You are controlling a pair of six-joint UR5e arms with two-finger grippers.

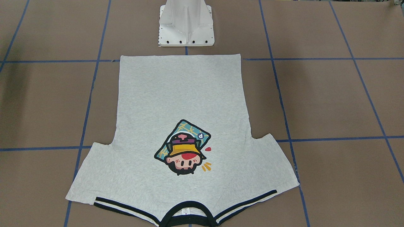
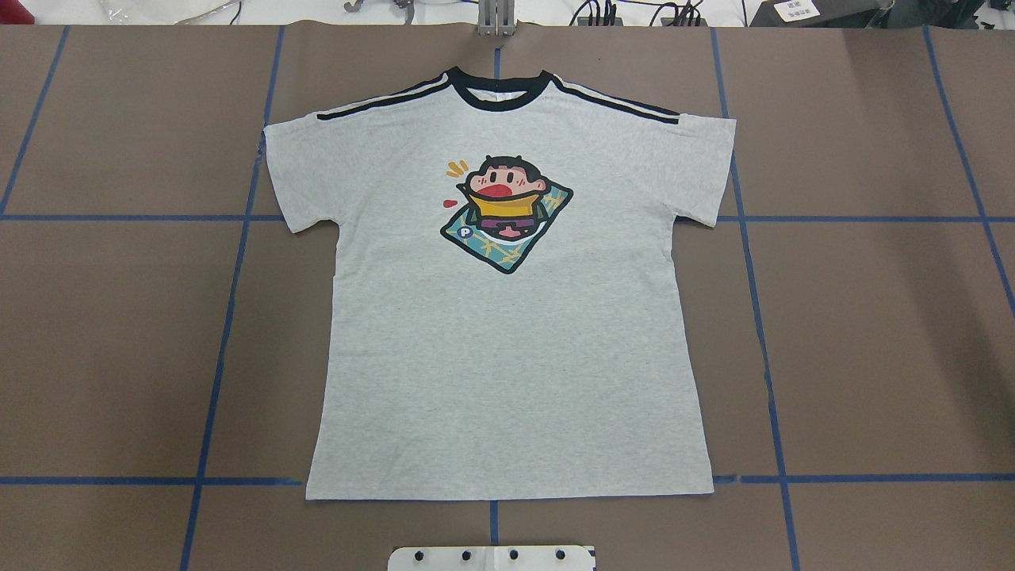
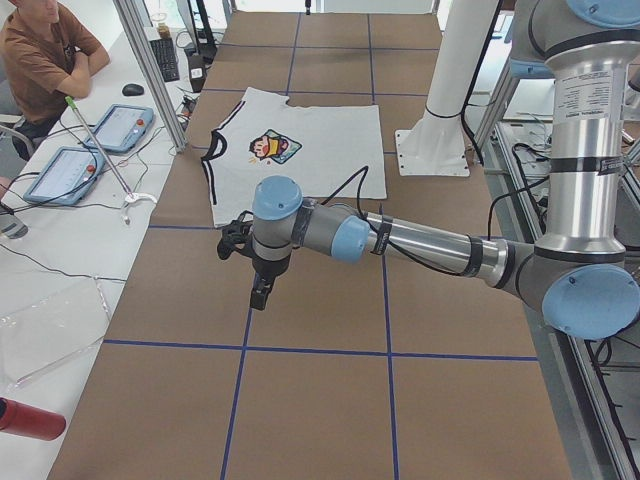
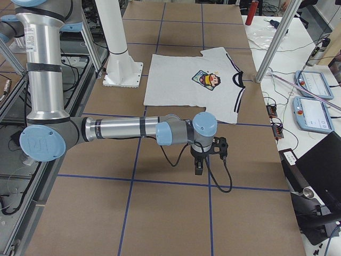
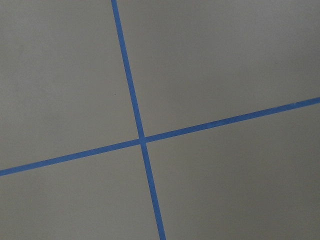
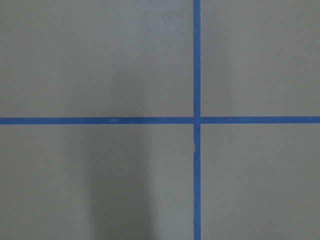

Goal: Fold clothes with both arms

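The table [image 2: 872, 317] bears the shirt [image 2: 507, 357] spread flat at its middle, print up. No fold shows, so all the folding is left. The left arm [image 3: 430, 245] and right arm [image 4: 117, 129] hang well apart from it, and whether the left gripper [image 3: 259, 295] or right gripper [image 4: 198, 166] is apart or together, I cannot tell.

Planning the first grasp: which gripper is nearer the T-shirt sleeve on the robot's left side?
Left. The left gripper hangs just beyond the left-side sleeve; the right gripper is past the other sleeve, with the whole T-shirt between.
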